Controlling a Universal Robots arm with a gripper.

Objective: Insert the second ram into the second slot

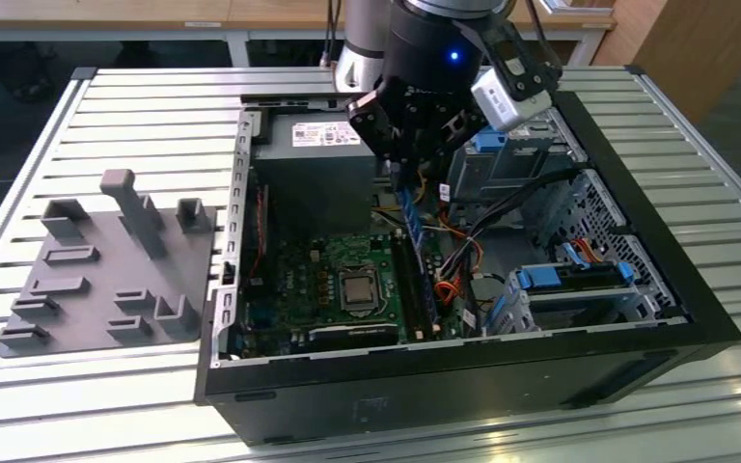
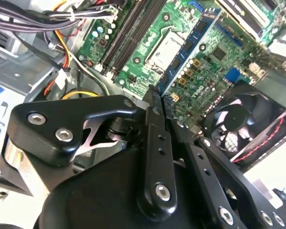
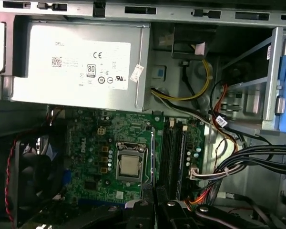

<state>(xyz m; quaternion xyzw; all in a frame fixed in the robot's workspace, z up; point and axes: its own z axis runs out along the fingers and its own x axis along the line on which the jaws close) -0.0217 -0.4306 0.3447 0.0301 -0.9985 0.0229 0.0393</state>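
My gripper (image 1: 403, 174) hangs over the open computer case (image 1: 602, 333), shut on the second ram (image 1: 407, 210), a thin dark-blue stick that points down toward the motherboard (image 1: 306, 280). In the second wrist view the black fingers (image 2: 157, 138) clamp the ram (image 2: 190, 47), which runs out over the board. In the first wrist view the ram (image 3: 153, 157) shows edge-on above the gripper (image 3: 155, 202), just beside the long black memory slots (image 3: 174, 148). The same slots (image 1: 420, 285) (image 2: 133, 33) lie below the stick. The stick is still above the board; I cannot tell which slot is the second.
A grey power supply (image 1: 325, 135) (image 3: 76, 62) fills the case's rear. The processor socket (image 1: 355, 287) (image 3: 130, 164) sits beside the slots, and a fan (image 2: 248, 119) (image 3: 33, 176) sits past it. Cable bundles (image 1: 474, 241) and blue drive bays (image 1: 577, 280) crowd the exterior view's right. A grey fixture tray (image 1: 100, 270) lies on the left.
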